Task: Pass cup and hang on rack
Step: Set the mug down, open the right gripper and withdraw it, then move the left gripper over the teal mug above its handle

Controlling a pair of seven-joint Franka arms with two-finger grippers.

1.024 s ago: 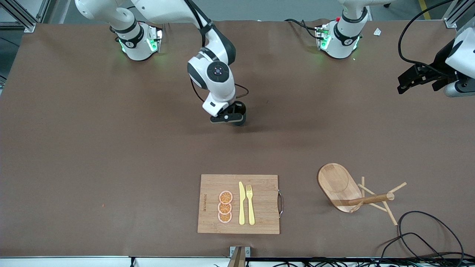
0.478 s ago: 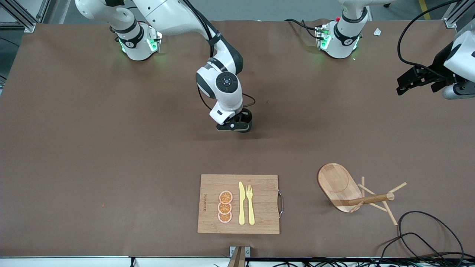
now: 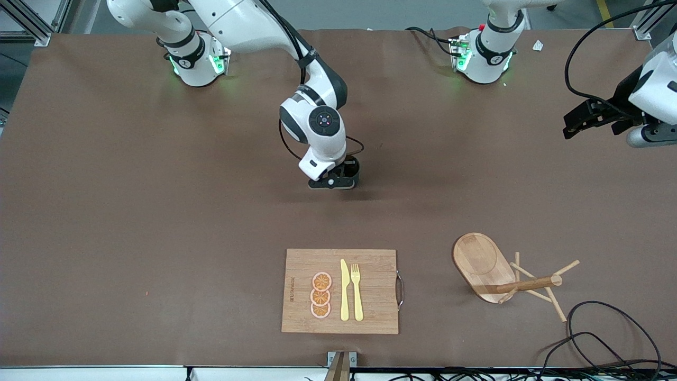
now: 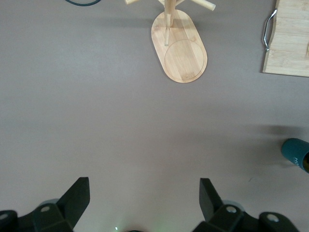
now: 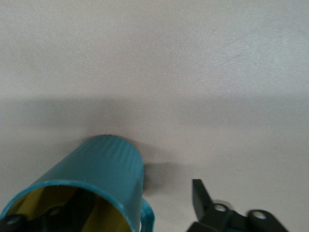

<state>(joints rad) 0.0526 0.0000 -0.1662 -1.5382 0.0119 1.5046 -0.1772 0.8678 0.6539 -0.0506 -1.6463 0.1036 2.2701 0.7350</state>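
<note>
The right arm's black two-finger hand (image 3: 338,179) is sitting low at the middle of the brown tabletop (image 3: 158,222), and its jaws are standing apart around the rim of the small dark teal ribbed cup with a yellow inside (image 5: 91,188). One finger (image 5: 58,212) is showing inside the cup's mouth and the other (image 5: 203,198) is standing clear of the outer wall, apart from it, so the hand is released rather than clamped. The cup is resting upright on the tabletop under this hand, farther from the front camera than the rectangular bamboo cutting board (image 3: 370,264); in the front view the hand is covering almost all of it. Its small loop handle (image 5: 148,217) is jutting out just beside the rim.

The left arm's black hand (image 3: 587,117) is hanging in the air over the left arm's end of the tabletop, waiting, with its fingers (image 4: 77,195) spread wide and nothing between them.

The light wooden mug rack with an oval base, a central post and thin pegs (image 3: 484,262) is standing on the tabletop beside the cutting board, toward the left arm's end, with no cup on its pegs. On the board, three orange slices (image 3: 321,295), a yellow knife (image 3: 344,290) and a yellow fork (image 3: 357,291) are lying side by side. A black cable (image 3: 608,328) is looping near the rack.
</note>
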